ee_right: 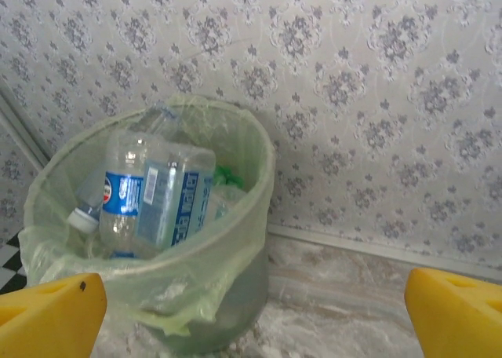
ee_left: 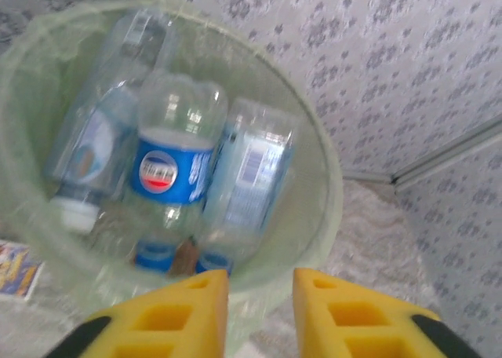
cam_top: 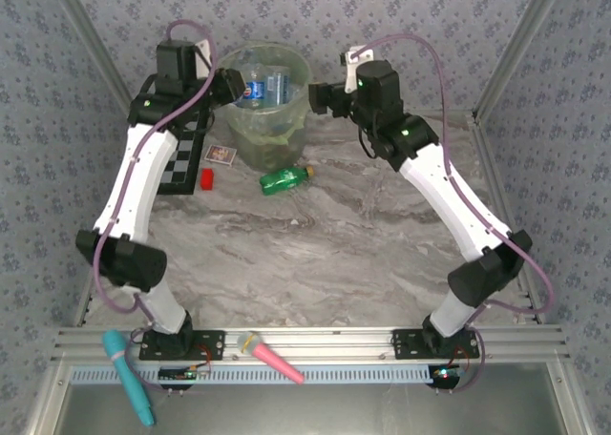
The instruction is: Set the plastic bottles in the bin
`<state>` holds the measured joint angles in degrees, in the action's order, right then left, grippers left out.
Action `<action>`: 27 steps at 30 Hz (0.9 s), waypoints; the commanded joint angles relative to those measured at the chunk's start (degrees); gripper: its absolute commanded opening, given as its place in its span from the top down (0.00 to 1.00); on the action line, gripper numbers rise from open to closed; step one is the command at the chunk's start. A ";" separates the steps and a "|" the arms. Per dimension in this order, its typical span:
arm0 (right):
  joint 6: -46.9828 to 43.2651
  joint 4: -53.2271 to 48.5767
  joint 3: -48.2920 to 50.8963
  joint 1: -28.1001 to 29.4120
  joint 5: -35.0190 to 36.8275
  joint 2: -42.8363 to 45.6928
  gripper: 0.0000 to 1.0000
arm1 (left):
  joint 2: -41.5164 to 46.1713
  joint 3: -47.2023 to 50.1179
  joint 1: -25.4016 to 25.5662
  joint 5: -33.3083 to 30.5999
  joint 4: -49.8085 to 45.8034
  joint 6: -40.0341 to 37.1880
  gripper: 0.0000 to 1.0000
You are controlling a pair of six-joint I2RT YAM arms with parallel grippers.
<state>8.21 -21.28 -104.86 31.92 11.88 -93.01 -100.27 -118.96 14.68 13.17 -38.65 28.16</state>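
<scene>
The bin (cam_top: pixel 277 134), a pale-green bucket with a bag liner, stands at the back of the table. Several clear plastic bottles with blue labels (cam_top: pixel 258 85) lie inside it. A green bottle (cam_top: pixel 285 178) lies on its side on the table just in front of the bin. My left gripper (cam_top: pixel 232 82) hovers at the bin's left rim. In the left wrist view its yellow fingers (ee_left: pixel 260 295) are drawn close with nothing between them, above the blue-labelled bottle (ee_left: pixel 172 166) and the bin's rim (ee_left: pixel 329 177). My right gripper (cam_top: pixel 320 96) stands wide open to the right of the bin (ee_right: pixel 235 240), empty (ee_right: pixel 255 303).
A black-and-white chessboard (cam_top: pixel 181 163), a small red block (cam_top: pixel 206 178) and a small picture card (cam_top: pixel 221 155) lie left of the bin. A pink tool (cam_top: pixel 272 356) and a teal tool (cam_top: pixel 129 373) rest on the near rail. Patterned walls close in behind and at both sides.
</scene>
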 commanded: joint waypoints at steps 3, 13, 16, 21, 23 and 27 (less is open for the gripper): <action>1.11 -1.39 4.42 0.38 3.81 6.19 0.01 | -11.57 -15.94 -0.20 7.01 0.55 1.31 0.85; 1.46 -3.57 8.44 0.32 8.55 12.09 0.01 | -29.53 -37.47 0.88 10.74 -1.78 3.75 0.85; 1.67 -3.97 8.96 0.30 9.12 12.72 0.01 | -31.78 -37.51 0.95 10.43 -0.89 3.19 0.85; 2.58 -4.12 10.14 0.25 9.30 12.88 0.01 | -35.71 -37.57 1.45 9.03 -1.88 2.06 0.81; 2.94 -4.22 10.50 0.27 9.22 12.92 0.01 | -36.61 -37.58 1.42 6.43 -4.07 1.27 0.81; 3.22 -4.65 10.71 0.29 9.30 12.89 0.01 | -36.96 -37.53 0.98 3.35 -7.66 0.08 0.81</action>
<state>10.15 -25.32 -94.30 32.18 19.81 -81.01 -135.24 -155.74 15.68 20.27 -40.56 30.04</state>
